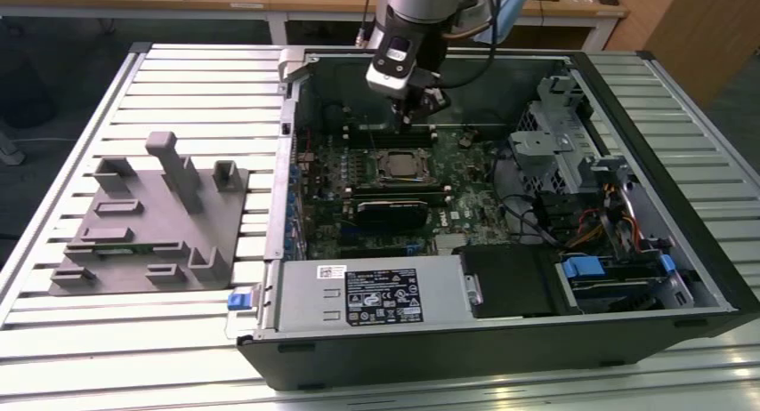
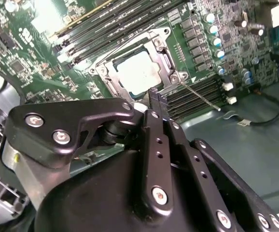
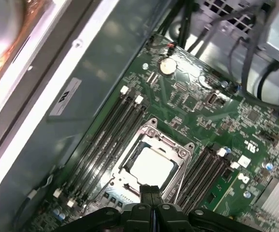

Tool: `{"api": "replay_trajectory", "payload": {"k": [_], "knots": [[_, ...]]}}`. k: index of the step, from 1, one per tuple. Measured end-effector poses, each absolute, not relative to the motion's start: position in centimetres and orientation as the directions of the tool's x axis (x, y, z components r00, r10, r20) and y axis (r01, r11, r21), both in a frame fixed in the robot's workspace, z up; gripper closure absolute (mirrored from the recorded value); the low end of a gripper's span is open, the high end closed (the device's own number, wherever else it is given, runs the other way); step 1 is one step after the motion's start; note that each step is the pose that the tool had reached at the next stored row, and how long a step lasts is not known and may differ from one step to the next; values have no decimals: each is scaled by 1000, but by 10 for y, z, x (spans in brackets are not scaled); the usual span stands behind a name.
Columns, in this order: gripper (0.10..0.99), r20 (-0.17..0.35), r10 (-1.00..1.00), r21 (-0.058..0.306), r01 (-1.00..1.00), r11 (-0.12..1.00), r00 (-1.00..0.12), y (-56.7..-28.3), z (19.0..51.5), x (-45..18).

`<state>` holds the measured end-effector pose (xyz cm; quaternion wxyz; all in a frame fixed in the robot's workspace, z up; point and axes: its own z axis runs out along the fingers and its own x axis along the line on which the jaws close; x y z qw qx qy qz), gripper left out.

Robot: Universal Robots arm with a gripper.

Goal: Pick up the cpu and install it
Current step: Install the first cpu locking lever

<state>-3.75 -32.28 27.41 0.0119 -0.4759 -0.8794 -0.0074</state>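
Hovering inside the open computer case (image 1: 665, 278), the gripper (image 1: 410, 117) hangs just above the motherboard (image 1: 469, 184), its two fingers (image 2: 155, 99) pressed together with nothing between them. In both wrist views the fingertips sit right over the near edge of the socket frame (image 3: 178, 150). The cpu (image 3: 151, 164) lies flat in that frame, silver top showing; the fingers end at one edge of it in both wrist views. In the exterior view the cpu (image 1: 398, 165) is a small pale square just below the gripper, its detail hard to make out. Memory slots (image 3: 108, 140) flank the socket. Beside the case, toward the exterior view's left, a grey tray (image 1: 149, 224) rests on the slatted table (image 1: 178, 73).
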Motion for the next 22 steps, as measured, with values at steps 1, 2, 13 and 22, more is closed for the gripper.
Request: {"api": "replay_trajectory", "payload": {"k": [1,2,13,22], "knots": [[980,28,831,2,832,555,-555,-323,274,-37],[980,28,826,2,826,564,-563,-323,274,-37],[980,28,763,2,763,646,-646,-323,274,-37],[980,28,725,2,725,689,-688,-323,274,-37]]}}
